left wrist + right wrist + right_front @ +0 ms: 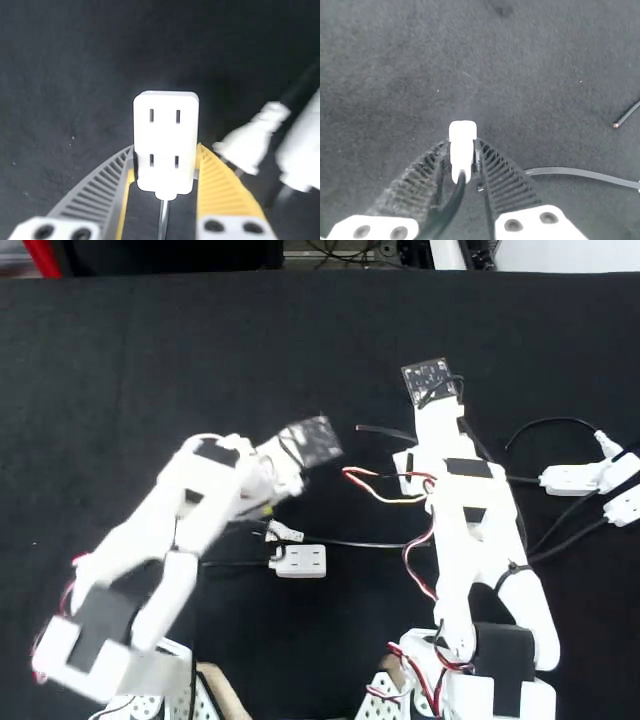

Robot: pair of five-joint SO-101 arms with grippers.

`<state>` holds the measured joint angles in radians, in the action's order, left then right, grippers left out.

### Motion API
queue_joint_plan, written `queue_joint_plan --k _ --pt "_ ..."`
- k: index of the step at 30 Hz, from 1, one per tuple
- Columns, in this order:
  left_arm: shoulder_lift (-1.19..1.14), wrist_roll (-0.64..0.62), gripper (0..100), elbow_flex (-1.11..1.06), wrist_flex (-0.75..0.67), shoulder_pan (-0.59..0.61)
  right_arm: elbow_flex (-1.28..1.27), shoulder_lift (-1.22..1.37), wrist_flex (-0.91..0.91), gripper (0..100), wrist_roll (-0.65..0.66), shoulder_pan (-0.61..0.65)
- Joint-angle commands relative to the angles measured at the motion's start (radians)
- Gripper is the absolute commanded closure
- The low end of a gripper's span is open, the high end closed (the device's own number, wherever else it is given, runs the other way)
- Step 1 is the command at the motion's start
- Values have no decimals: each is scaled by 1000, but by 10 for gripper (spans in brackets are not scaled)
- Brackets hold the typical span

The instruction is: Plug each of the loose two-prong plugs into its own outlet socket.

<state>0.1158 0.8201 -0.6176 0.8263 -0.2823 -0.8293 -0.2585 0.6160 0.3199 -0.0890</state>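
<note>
A socket block is pinched by the left hand, a white plug by the right hand, over the dark surface. Mating seems next: prongs must be lined up with slots.

We have the left gripper clamped on a socket block, right gripper clamped on a plug, both arms extended.

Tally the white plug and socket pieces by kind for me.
Socket blocks: 2, one in the left claw, one loose on the table.
Plugs: 2, held plug in the right claw, loose plug beside the loose block.
White cable ends at the high view's right edge, kind unclear: 3.
Total: 7.
</note>
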Motion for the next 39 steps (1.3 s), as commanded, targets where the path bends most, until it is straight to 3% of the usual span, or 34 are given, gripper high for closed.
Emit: queue_joint_plan --k 1,5,10,21,29,39 --pt "258 -110 971 -87 -44 -97 27 -50 3 987 2 -14" --pt "262 -222 971 -74 -114 -154 38 -50 17 987 2 -28" --pt "157 -255 972 -2 -118 -232 67 -50 48 987 -48 -71" --pt "-83 -256 967 165 -109 -193 76 -50 52 987 -61 -78" --pt "-92 -256 750 209 -34 -185 74 -50 52 987 -61 -77" --pt "-91 -287 740 214 3 -194 74 -50 54 987 -61 -77"
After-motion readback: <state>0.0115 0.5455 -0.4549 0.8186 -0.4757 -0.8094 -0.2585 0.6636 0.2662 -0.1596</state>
